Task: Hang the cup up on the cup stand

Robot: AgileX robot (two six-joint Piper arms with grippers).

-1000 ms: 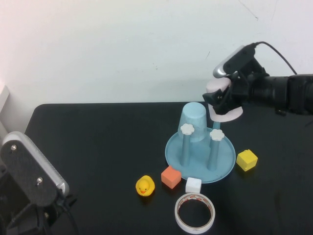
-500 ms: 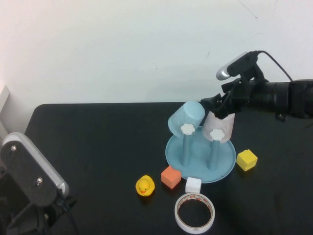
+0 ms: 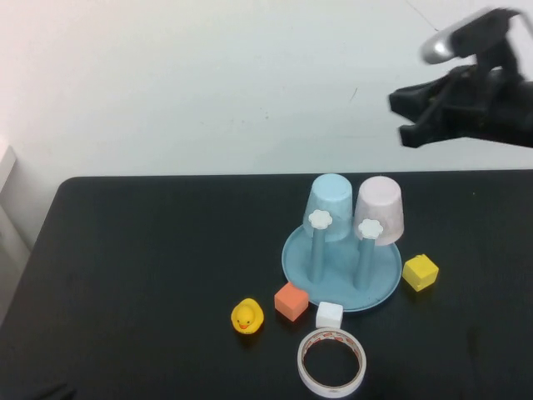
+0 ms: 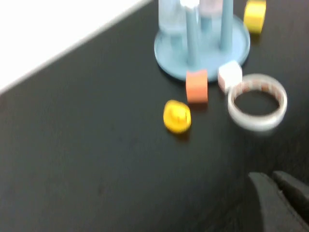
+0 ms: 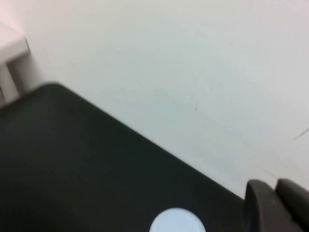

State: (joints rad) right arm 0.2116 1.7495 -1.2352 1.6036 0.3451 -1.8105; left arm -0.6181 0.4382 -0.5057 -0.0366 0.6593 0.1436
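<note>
The pale pink cup sits upside down over the right back peg of the cup stand, a light blue dish with upright pegs capped by white flowers. The cup also shows in the left wrist view, on the stand. My right gripper is high above and to the right of the stand, apart from the cup, empty, with its fingers together. My left gripper is shut and empty near the table's front, out of the high view.
A light blue cup sits upside down on the left back peg. In front of the stand lie a yellow duck, an orange cube, a white cube and a tape roll. A yellow cube lies to the right.
My right gripper set the pink cup over the peg, let go and rose up to the right. The blue cup tilted, then stood straight again. My left arm left the high view.
</note>
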